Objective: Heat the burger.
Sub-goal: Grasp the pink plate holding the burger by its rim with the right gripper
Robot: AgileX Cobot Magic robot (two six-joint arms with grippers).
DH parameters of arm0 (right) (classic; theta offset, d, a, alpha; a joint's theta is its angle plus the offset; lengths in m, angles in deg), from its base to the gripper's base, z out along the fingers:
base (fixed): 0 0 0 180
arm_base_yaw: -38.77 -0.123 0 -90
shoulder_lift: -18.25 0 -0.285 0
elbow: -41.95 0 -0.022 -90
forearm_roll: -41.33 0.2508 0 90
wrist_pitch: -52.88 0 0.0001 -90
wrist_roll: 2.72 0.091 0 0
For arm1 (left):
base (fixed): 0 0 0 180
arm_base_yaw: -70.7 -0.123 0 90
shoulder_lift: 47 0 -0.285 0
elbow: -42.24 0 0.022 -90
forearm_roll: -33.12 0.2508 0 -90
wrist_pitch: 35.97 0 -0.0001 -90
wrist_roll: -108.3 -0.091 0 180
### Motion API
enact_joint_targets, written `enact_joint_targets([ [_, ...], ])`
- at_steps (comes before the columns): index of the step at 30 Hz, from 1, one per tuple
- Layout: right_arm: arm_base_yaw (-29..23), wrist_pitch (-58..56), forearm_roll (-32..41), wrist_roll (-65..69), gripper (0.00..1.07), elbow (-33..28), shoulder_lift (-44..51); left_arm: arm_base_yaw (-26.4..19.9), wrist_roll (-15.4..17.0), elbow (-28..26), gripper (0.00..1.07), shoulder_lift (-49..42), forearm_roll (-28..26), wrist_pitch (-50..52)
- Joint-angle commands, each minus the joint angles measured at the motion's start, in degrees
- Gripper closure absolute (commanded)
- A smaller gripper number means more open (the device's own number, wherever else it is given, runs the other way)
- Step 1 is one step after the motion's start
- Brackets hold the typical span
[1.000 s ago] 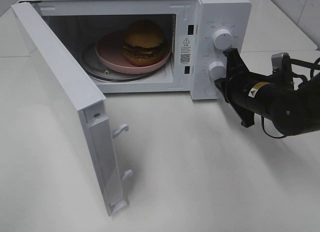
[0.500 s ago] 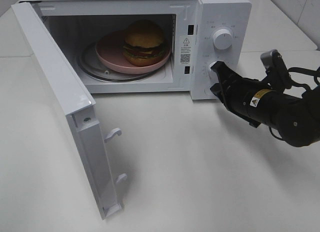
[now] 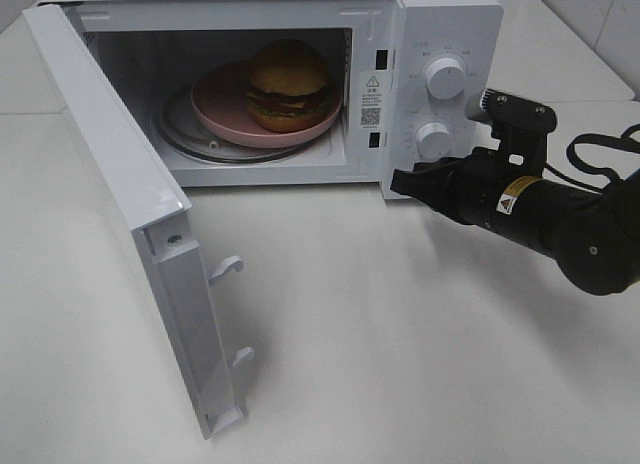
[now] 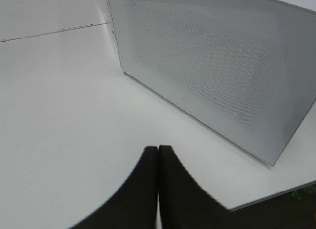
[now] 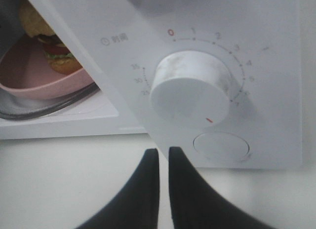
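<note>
Overhead and wrist views of a white microwave oven (image 3: 450, 19) on a white desk (image 3: 400, 334). Its door (image 3: 120, 184) stands wide open. The burger (image 3: 288, 84) sits on a pink plate (image 3: 225, 112) resting on the glass turntable (image 3: 178, 124) inside the cavity. The right hand (image 3: 400, 179) is level with the bottom of the control panel, just below the lower timer knob (image 3: 434, 141) and apart from it. Its fingers are parted by a narrow gap and grip nothing. The knob's red mark (image 5: 210, 120) points away from 0. The left hand (image 4: 158, 149), fingers pressed together and empty, hangs over the desk near the door's dotted outer face.
</note>
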Motion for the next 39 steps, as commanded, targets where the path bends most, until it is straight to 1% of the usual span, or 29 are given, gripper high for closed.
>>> enact_joint_targets([
  [1, 0.23, 0.00, -0.80, -7.85, 0.98, 0.00, 0.52, -0.17, 0.17, 0.29, 1.06, -0.29, -0.34, 0.69],
  [6, 0.23, -2.18, -0.97, -9.63, 0.97, 0.00, 0.52, -0.17, 0.17, 0.29, 1.06, -0.29, -0.34, 0.69],
  [10, 0.23, -4.18, -2.75, -9.63, 0.97, 0.00, 0.86, -0.17, 0.17, 0.29, 1.06, -0.29, -0.34, 0.69],
  [12, 0.23, -7.91, -5.84, -9.63, 0.97, 0.00, 2.75, -0.17, 0.17, 0.29, 1.06, -0.29, -0.34, 0.69],
  [15, 0.23, -9.28, -6.65, -9.63, 0.96, 0.00, 3.44, -0.17, 0.17, 0.29, 1.06, -0.29, -0.34, 0.69],
  [17, 0.23, -16.10, -8.94, -9.63, 0.96, 0.00, 6.13, -0.17, 0.17, 0.29, 1.06, -0.29, -0.34, 0.69],
  [20, 0.23, -18.16, -9.68, -9.63, 0.96, 0.00, 6.82, -0.17, 0.17, 0.29, 1.06, -0.29, -0.34, 0.69],
  [22, 0.23, -25.90, -13.81, -9.63, 0.96, 0.23, 8.77, -0.17, 0.17, 0.29, 1.06, -0.29, -0.34, 0.69],
  [23, 0.23, -25.90, -13.81, -9.63, 0.96, 0.23, 8.77, -0.17, 0.17, 0.29, 1.06, -0.29, -0.34, 0.69],
  [25, 0.23, -32.03, -15.99, -9.17, 0.94, 0.97, 9.97, -0.17, 0.17, 0.29, 1.06, -0.29, -0.34, 0.69],
  [26, 0.23, -32.03, -15.99, -9.17, 0.94, 0.97, 9.97, -0.17, 0.17, 0.29, 1.06, -0.29, -0.34, 0.69],
  [28, 0.23, -39.48, -16.10, -8.08, 0.94, 2.29, 11.12, -0.17, 0.17, 0.29, 1.06, -0.29, -0.34, 0.69],
  [29, 0.23, -39.48, -16.10, -8.08, 0.94, 2.29, 11.12, -0.17, 0.17, 0.29, 1.06, -0.29, -0.34, 0.69],
  [30, 0.23, -44.46, -16.10, -6.70, 0.93, 3.84, 11.46, -0.17, 0.17, 0.29, 1.06, -0.29, -0.34, 0.69],
  [33, 0.23, -47.21, -16.04, -5.90, 0.93, 4.64, 11.63, -0.17, 0.17, 0.29, 1.06, -0.29, -0.34, 0.69],
  [34, 0.23, -52.02, -15.93, -4.76, 0.93, 6.19, 11.80, -0.17, 0.17, 0.29, 1.06, -0.29, -0.34, 0.69],
  [35, 0.23, -57.70, -14.73, -4.24, 0.92, 7.85, 11.80, -0.17, 0.17, 0.29, 1.06, -0.29, -0.34, 0.69],
  [36, 0.23, -57.70, -14.73, -4.24, 0.92, 7.85, 11.80, -0.17, 0.17, 0.29, 1.06, -0.29, -0.34, 0.69],
  [37, 0.23, -60.33, -13.41, -4.35, 0.92, 8.77, 11.80, -0.17, 0.17, 0.29, 1.06, -0.29, -0.34, 0.69],
  [38, 0.23, -64.74, -10.31, -4.93, 0.92, 10.49, 11.80, -0.17, 0.17, 0.29, 1.06, -0.29, -0.34, 0.69],
  [39, 0.23, -64.74, -10.31, -4.93, 0.92, 10.49, 11.80, -0.17, 0.17, 0.29, 1.06, -0.29, -0.34, 0.69],
])
